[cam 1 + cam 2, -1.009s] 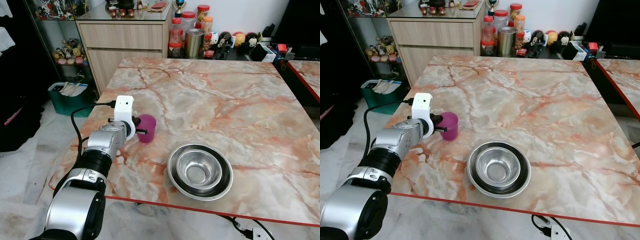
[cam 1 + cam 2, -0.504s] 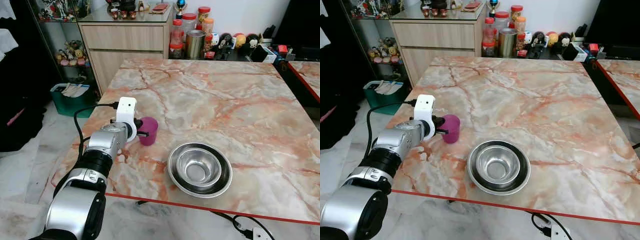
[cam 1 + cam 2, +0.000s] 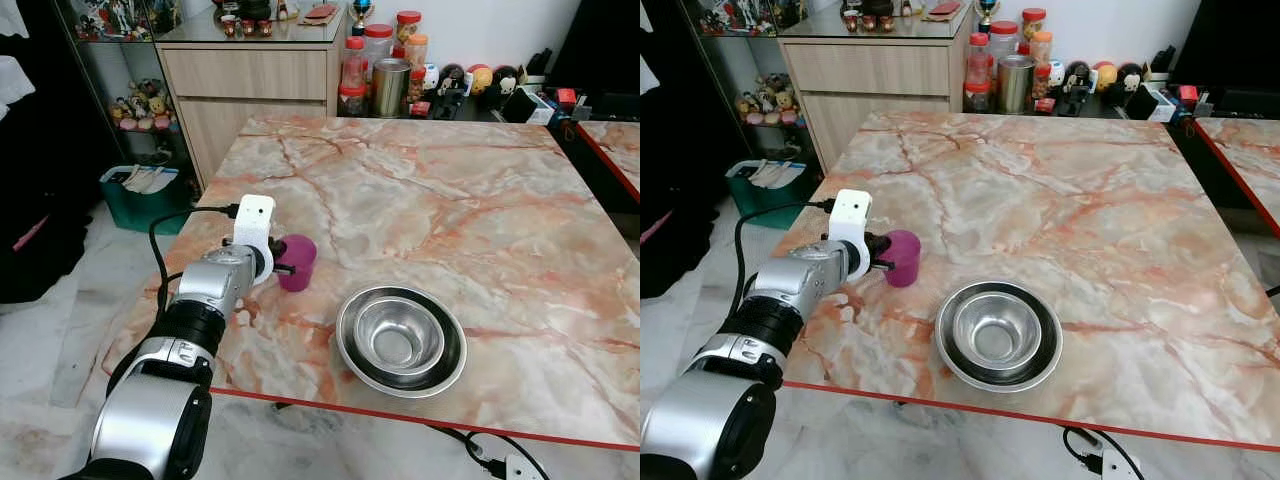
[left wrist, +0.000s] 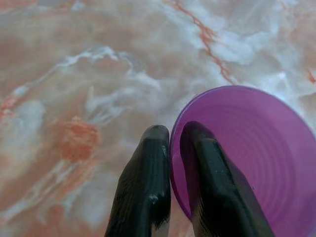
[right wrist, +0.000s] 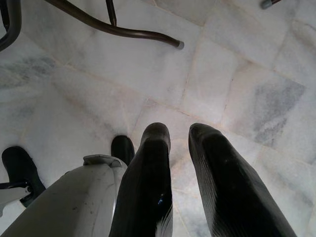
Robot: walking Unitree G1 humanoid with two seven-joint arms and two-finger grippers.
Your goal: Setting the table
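A purple plastic cup [image 3: 298,262] stands on the marble table [image 3: 450,200] near its left edge. My left gripper [image 3: 283,266] is shut on the purple cup's rim [image 4: 237,96]: one black finger [image 4: 150,168] is outside the wall and the other is inside. To the cup's right, near the front edge, a small steel bowl [image 3: 398,336] sits nested in a larger steel bowl. In the right wrist view my right gripper [image 5: 178,132] hangs over the tiled floor, open, with nothing between its fingers.
A wooden cabinet [image 3: 245,75] and several jars and tins [image 3: 385,85] stand behind the table's far edge. A green bin [image 3: 140,195] sits on the floor to the left. A second red-edged table [image 3: 610,140] is at the right. A cable [image 3: 480,455] lies below the front edge.
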